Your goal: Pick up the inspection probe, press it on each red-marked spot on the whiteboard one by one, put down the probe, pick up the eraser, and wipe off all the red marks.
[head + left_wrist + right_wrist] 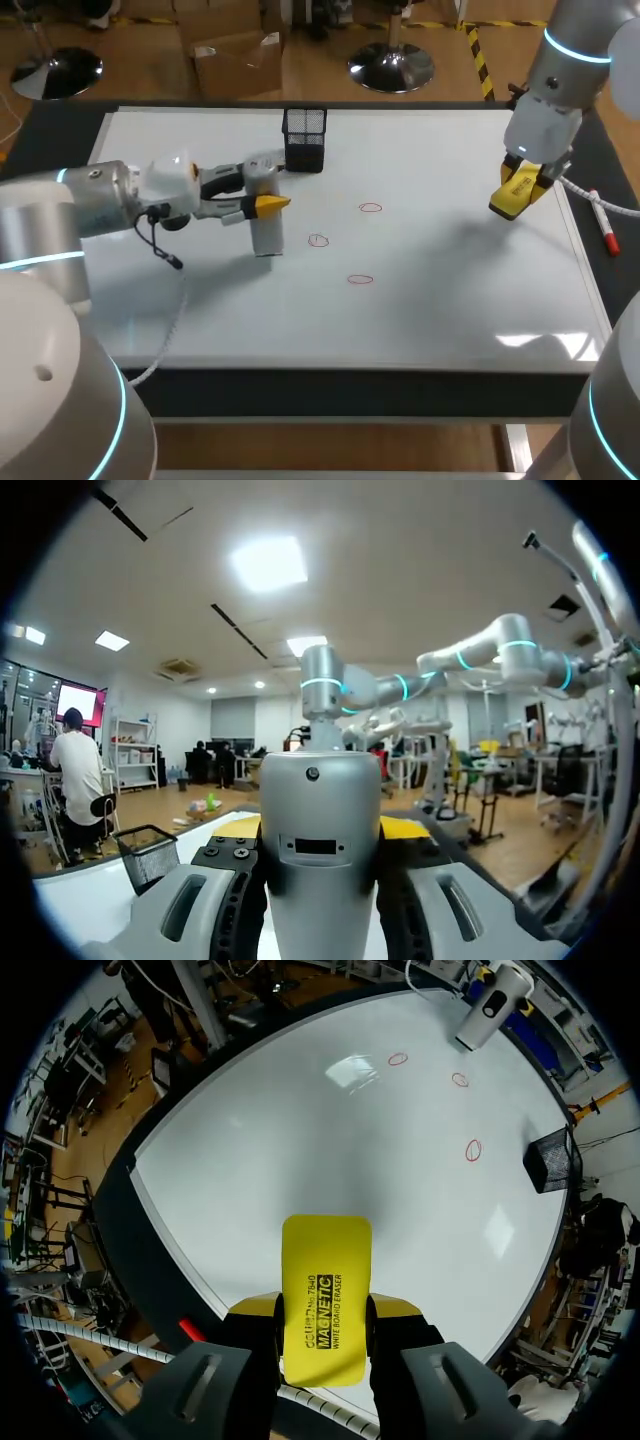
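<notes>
Covering most of the table, the whiteboard (450, 300) is carrying three red marks (318, 240) near its middle, none of them wiped. Coming in from nine o'clock, the left arm is reaching out nearly level, with the left gripper (268, 204) pointing toward three o'clock. Its fingers are clamping the inspection probe (266, 238) from both sides. The probe is hanging upright with its lower end toward the board, a hold that looks suited to a straight press. Whether that end is touching the surface I cannot tell. The nearest mark is lying just beside it at three o'clock, and a black mesh holder (304, 138) is standing at one o'clock. Farther toward three o'clock, the right arm is coming in from two o'clock. The right gripper (520, 188) is tilting down over the board's edge and gripping the yellow eraser (325, 1295) flat between its fingers, probably waiting for the wiping. A red marker (604, 224) is lying off the board beyond it.
</notes>
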You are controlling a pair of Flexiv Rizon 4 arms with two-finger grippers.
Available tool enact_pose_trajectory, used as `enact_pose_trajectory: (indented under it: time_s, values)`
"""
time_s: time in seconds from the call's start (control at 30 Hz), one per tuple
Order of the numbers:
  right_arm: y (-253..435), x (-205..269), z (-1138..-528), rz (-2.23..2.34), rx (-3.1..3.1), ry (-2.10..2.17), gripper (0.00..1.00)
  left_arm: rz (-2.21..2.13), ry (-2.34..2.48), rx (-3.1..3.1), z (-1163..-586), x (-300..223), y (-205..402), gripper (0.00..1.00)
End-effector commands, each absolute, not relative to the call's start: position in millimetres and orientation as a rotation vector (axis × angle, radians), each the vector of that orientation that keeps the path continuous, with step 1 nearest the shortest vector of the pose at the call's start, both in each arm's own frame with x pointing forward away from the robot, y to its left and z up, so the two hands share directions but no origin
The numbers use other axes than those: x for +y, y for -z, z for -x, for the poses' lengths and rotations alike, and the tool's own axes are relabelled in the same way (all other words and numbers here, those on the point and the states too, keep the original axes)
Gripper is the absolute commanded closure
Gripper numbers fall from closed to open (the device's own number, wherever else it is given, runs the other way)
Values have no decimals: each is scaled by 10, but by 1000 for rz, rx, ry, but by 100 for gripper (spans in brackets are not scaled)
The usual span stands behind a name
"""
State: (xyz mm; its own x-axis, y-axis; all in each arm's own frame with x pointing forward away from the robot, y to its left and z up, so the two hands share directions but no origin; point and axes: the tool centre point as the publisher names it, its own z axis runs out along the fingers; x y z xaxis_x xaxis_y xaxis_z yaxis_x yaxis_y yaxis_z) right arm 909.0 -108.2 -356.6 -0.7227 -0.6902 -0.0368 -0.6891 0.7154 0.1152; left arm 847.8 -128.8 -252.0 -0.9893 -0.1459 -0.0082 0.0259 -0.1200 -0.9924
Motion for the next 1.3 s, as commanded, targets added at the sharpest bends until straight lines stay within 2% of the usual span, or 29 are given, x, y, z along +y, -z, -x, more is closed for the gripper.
enact_pose_trajectory:
  time_s: [0.03, 0.8, 1.3]
  values:
    - [3560, -1086, -9094, -1168, -2899, 185, 100, 217, 2208, 1966, -8293, -1025, 2459, 100]
    - [3560, -1086, -9094, -1168, -2899, 185, 100, 275, 2129, 1917, -7995, 95, 2510, 100]
    - [3560, -1086, -9094, -1168, -2899, 185, 100, 242, 2113, 1932, -7989, 209, 2507, 100]
